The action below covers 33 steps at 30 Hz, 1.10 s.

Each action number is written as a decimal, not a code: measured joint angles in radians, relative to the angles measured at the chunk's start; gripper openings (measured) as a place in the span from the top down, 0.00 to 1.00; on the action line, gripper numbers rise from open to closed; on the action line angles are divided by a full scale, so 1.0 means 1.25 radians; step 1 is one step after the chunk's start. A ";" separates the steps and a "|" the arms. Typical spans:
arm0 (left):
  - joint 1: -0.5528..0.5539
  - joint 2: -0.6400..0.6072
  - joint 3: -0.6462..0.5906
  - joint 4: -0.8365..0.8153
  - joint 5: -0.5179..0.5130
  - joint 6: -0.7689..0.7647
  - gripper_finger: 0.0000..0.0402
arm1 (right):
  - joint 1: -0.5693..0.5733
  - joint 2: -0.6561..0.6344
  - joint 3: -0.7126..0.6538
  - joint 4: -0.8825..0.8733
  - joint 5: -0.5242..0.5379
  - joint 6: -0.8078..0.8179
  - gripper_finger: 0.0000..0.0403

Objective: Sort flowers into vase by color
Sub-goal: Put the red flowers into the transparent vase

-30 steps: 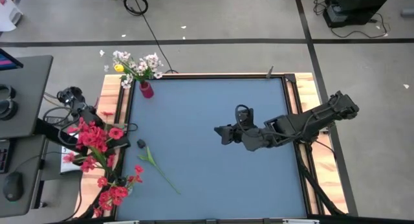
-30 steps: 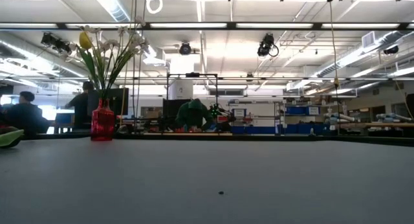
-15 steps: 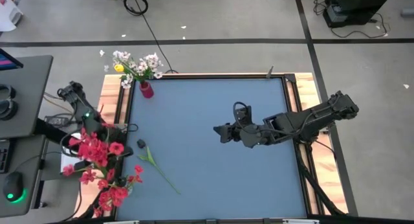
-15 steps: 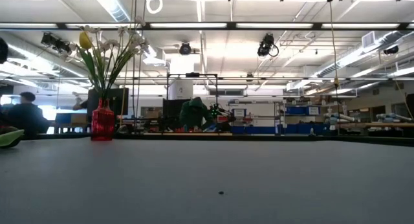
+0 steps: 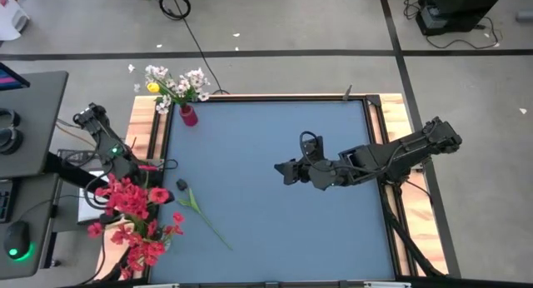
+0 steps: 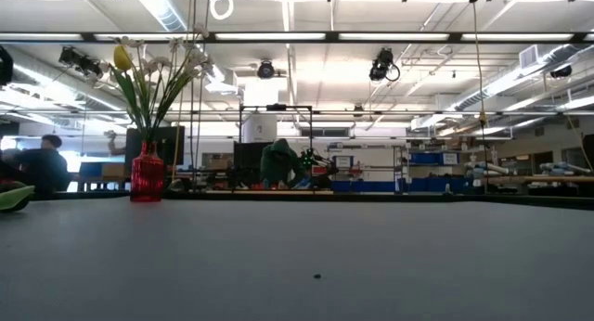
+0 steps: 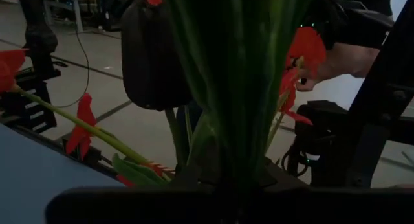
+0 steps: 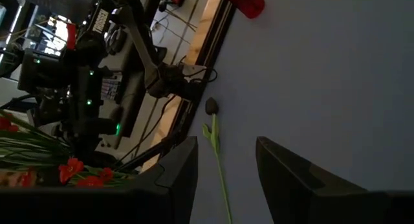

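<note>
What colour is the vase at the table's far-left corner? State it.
Red, translucent; the vase shows best in the low view.

The red flowers (image 5: 129, 206) at the table's left edge hide the left gripper; green stems (image 7: 236, 81) block its wrist view.

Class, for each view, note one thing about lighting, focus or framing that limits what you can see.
Low view: bright ceiling strip lights backlight the red vase. Left wrist view: green stems fill the frame, dark and blurred. Right wrist view: the picture is tilted and shadowy around the lone stem.
</note>
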 joint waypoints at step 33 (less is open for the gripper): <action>0.000 0.000 0.006 0.010 0.052 -0.174 0.55 | 0.000 0.000 0.000 0.000 -0.064 -0.022 0.59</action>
